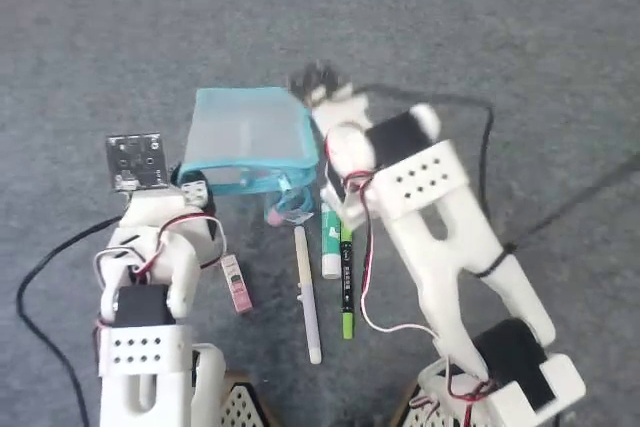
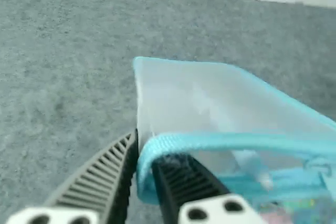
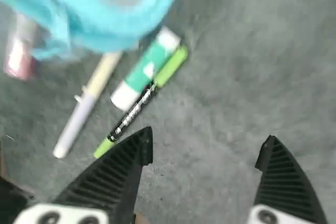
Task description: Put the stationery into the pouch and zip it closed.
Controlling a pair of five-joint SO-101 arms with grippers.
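The translucent pouch (image 1: 245, 135) with blue trim lies mid-table. My left gripper (image 1: 196, 188) is shut on the trim at its near left corner; in the left wrist view both ribbed fingers (image 2: 118, 174) pinch the blue edge of the pouch (image 2: 210, 108). My right gripper (image 3: 207, 140) is open and holds nothing. It hangs over bare carpet beside the pens, by the pouch's near right corner (image 1: 335, 179). A green-and-white marker (image 1: 330, 240) (image 3: 144, 72), a green pen (image 1: 346, 287) (image 3: 137, 109) and a pale lilac pen (image 1: 307, 297) (image 3: 84, 113) lie side by side in front of the pouch.
A small pink item (image 1: 237, 283) lies left of the pens, and another pink piece (image 1: 275, 215) sits at the pouch's mouth. A small circuit board (image 1: 134, 161) sits on the left arm. A black cable (image 1: 560, 202) runs across the grey carpet at the right.
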